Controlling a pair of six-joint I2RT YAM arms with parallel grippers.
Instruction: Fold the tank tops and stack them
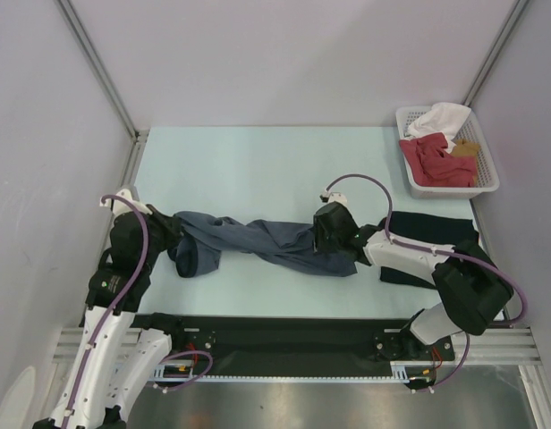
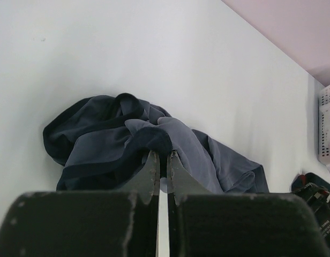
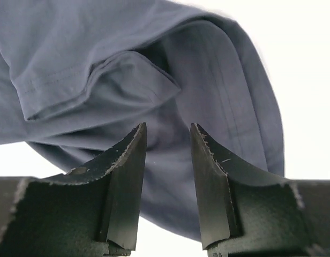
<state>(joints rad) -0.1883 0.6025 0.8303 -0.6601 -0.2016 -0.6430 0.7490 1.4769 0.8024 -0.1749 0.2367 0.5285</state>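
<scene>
The slate-blue tank top (image 1: 258,239) lies twisted like a rope across the middle of the table, bunched at its left end (image 2: 117,142). My left gripper (image 1: 174,237) is shut on a dark-edged fold of that bunch (image 2: 162,152). At the top's right end, my right gripper (image 1: 334,239) stands open just over the cloth (image 3: 100,64), and its fingers (image 3: 167,126) hold nothing. The dark navy tank top (image 1: 436,228) lies folded flat at the right, partly hidden under my right arm.
A white basket (image 1: 486,188) at the back right holds a red garment (image 1: 436,161) and a white garment (image 1: 441,118). Grey walls close in on both sides. A black strip runs along the near edge (image 1: 284,335).
</scene>
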